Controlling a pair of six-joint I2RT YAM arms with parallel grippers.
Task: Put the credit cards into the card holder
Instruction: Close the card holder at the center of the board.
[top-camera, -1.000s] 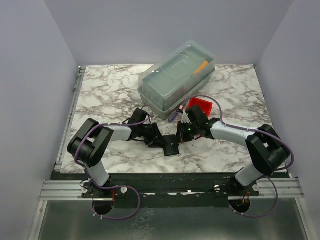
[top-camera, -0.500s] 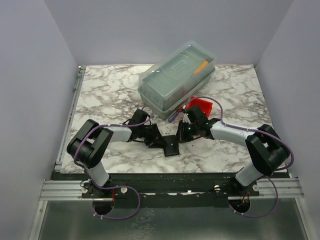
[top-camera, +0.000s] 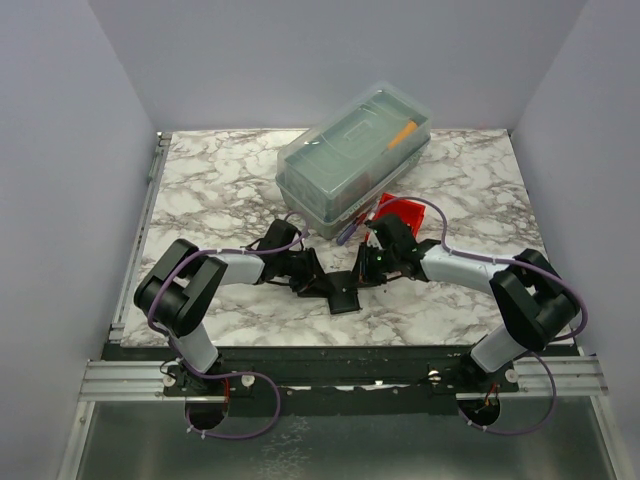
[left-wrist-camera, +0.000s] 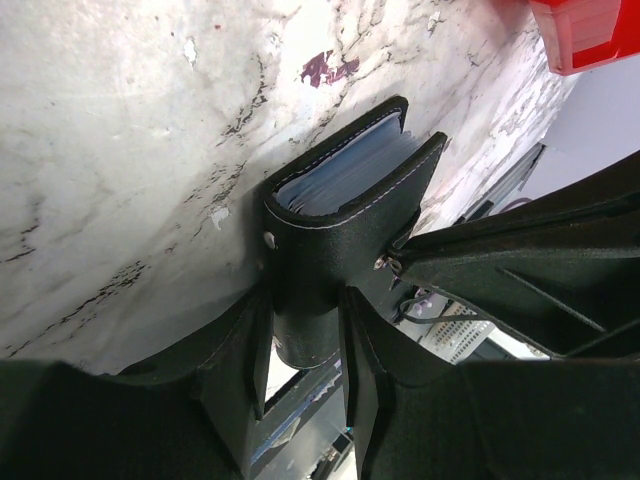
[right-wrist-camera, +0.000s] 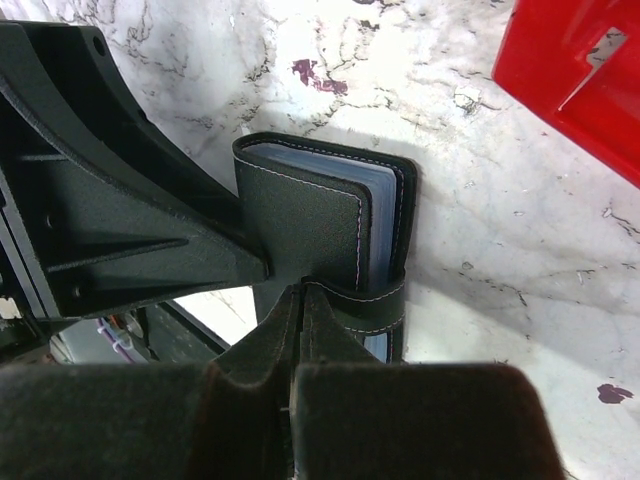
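Red bin (right-wrist-camera: 560, 60) near card holder (right-wrist-camera: 300, 225), clear box (top-camera: 355, 160) beyond, possibly pen (top-camera: 347, 232)

One holder (right-wrist-camera: 300, 225), one red bin (right-wrist-camera: 580, 70), one clear box (top-camera: 355, 165), one pen (top-camera: 349, 232), one table (top-camera: 220, 190); two grippers: left gripper (left-wrist-camera: 300, 335), right gripper (right-wrist-camera: 300, 297).

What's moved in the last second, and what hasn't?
The right gripper turned slightly in place; it stays shut at the strap of the card holder. Nothing grabbed or released. The left gripper still clamps it; the clear box hasn't moved.
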